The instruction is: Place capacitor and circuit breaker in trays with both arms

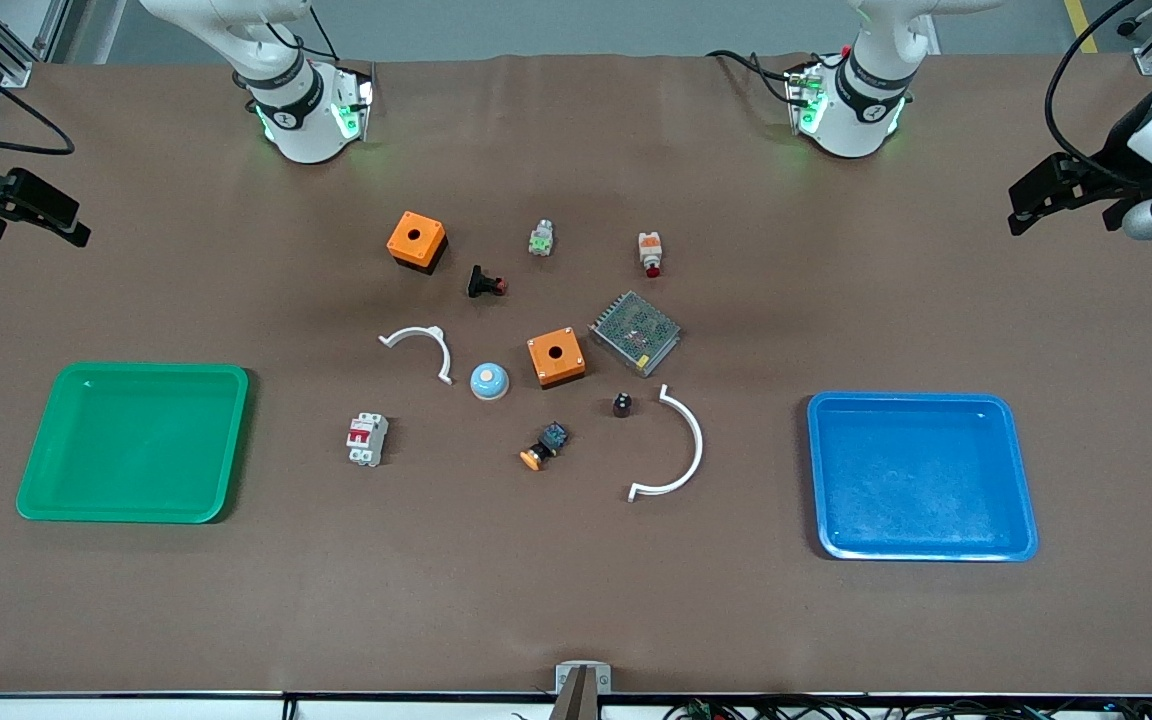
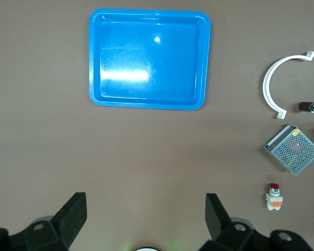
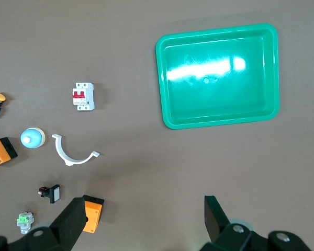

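Circuit breaker (image 1: pixel 367 439): white-grey block, red levers, lying on the desk (image 1: pixel 576 600) between green tray (image 1: pixel 133 442) and orange-capped push button (image 1: pixel 543 447), apart from both. Capacitor (image 1: pixel 622 405): tiny black cylinder, pale shiny top, just beside the large white curved clip (image 1: pixel 674 446), nearer the camera than the metal mesh power supply (image 1: pixel 635 332). No readable writing. Left gripper (image 2: pixel 144 214) waits at the left arm's end near the blue tray (image 2: pixel 149 104), fingers (image 2: pixel 73 214) spread wide, holding nothing. Right gripper (image 3: pixel 141 217) at the right arm's end, fingers (image 3: pixel 72 222) likewise released, empty.
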Tool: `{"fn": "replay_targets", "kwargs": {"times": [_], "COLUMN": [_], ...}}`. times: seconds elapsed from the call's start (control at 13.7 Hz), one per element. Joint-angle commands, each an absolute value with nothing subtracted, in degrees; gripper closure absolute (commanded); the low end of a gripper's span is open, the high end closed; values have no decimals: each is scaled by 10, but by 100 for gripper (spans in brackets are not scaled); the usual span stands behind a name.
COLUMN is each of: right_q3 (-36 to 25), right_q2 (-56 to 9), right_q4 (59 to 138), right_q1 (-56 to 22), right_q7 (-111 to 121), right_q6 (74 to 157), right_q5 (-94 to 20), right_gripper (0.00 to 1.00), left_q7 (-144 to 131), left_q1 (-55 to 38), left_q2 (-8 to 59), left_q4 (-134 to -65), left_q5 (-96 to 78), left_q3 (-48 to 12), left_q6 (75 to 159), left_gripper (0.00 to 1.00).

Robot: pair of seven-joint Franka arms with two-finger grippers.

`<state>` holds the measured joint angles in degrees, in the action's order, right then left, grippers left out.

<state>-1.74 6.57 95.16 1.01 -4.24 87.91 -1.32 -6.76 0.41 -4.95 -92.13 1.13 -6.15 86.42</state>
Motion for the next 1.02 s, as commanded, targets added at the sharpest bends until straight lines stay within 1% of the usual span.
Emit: {"fn": "replay_targets", "kwargs": {"times": [0.0,0.15,0.22,0.29,0.37,0.51,0.59,0.66,0.8,0.88,0.95], "right_q3": [-10,-10,-10,-10,-10,-10,-10,-10,-10,-10,-10], "right_q2": [77,77,78,78,77,76,71,57,6,-10,-32], "right_q4": [962,962,961,960,958,955,950,947,934,932,933], "right_q1": [22,25,25,25,25,25,25,25,27,27,26], "right_q7": [-32,-17,-18,-18,-18,-25,-25,-21,-19,-18,-18], "right_q6": [885,886,886,885,881,878,878,886,916,946,979], "right_q5": [-25,-25,-25,-25,-25,-24,-24,-22,-16,-13,-13], "right_gripper": [0,0,0,0,0,0,0,0,0,0,0], "left_q7": [-57,-62,-64,-65,-67,-104,-128,-154,-212,-249,-286], "left_q1": [4,1,0,-3,-9,-11,-11,-11,-12,-21,-39], "left_q2": [-41,-40,-29,-8,9,35,54,68,100,115,131], "left_q4": [-907,-905,-897,-876,-866,-867,-867,-868,-869,-869,-869], "left_q5": [6,8,9,9,12,11,12,13,13,14,21], "left_q3": [-64,-64,-65,-69,-79,-104,-125,-148,-184,-200,-203], "left_q6": [860,860,860,859,852,853,861,883,913,931,942], "left_gripper": [0,0,0,0,0,0,0,0,0,0,0]}}
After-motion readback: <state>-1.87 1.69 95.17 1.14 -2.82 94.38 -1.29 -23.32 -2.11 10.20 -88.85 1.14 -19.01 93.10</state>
